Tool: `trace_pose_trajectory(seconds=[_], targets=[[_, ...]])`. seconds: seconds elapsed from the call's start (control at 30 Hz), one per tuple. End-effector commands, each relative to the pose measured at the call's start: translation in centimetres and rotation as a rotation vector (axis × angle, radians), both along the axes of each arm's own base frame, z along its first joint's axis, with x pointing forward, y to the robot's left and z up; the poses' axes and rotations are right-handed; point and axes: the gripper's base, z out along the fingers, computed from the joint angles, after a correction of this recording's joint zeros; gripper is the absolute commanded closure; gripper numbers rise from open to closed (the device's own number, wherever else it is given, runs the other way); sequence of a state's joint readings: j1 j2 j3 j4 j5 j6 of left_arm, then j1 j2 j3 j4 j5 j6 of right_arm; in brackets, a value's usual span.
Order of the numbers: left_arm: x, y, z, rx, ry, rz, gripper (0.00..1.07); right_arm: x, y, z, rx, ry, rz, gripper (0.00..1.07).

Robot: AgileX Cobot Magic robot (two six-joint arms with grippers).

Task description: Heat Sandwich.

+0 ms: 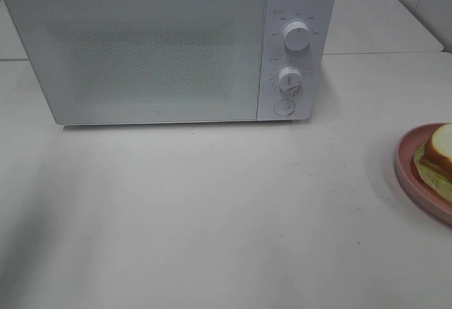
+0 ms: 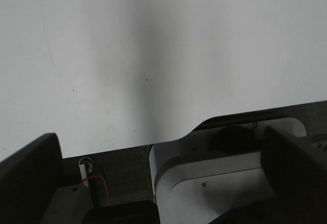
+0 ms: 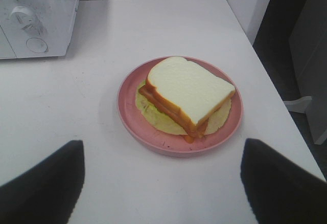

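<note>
The sandwich [image 3: 186,93], white bread over reddish and yellow-green filling, lies on a round pink plate [image 3: 153,132]. In the high view the sandwich [image 1: 439,155] and its plate [image 1: 409,171] sit at the table's far right edge, partly cut off. The white microwave [image 1: 169,48] stands at the back with its door closed. My right gripper [image 3: 162,183] hovers short of the plate, open, its two dark fingers spread wide and touching nothing. My left gripper [image 2: 163,173] is open over bare table near the front edge, nothing between its fingers. Neither gripper shows in the high view.
The microwave has two knobs [image 1: 296,35] and a round button [image 1: 284,107] on its right panel. The table's right edge [image 3: 265,70] runs close beside the plate. In the left wrist view the table's front edge [image 2: 168,139] and the robot's white base [image 2: 214,183] show below.
</note>
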State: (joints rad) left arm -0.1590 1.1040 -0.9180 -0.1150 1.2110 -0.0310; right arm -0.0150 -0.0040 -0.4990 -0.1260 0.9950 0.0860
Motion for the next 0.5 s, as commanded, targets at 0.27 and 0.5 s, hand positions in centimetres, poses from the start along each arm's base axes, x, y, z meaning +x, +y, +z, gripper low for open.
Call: trace_pose_trajectory(seconds=[0.27, 0.5], targets=[[-5.6, 1.7, -2.4, 0.085, -0.003, 0.008, 0.08, -0.4, 0.0, 0.0, -0.008, -0.026, -0.003, 0.31], [-8.8, 2.3, -3.4, 0.082, -0.127, 0.01, 0.08, -0.4, 0.0, 0.0, -0.008, -0.026, -0.003, 0.31]])
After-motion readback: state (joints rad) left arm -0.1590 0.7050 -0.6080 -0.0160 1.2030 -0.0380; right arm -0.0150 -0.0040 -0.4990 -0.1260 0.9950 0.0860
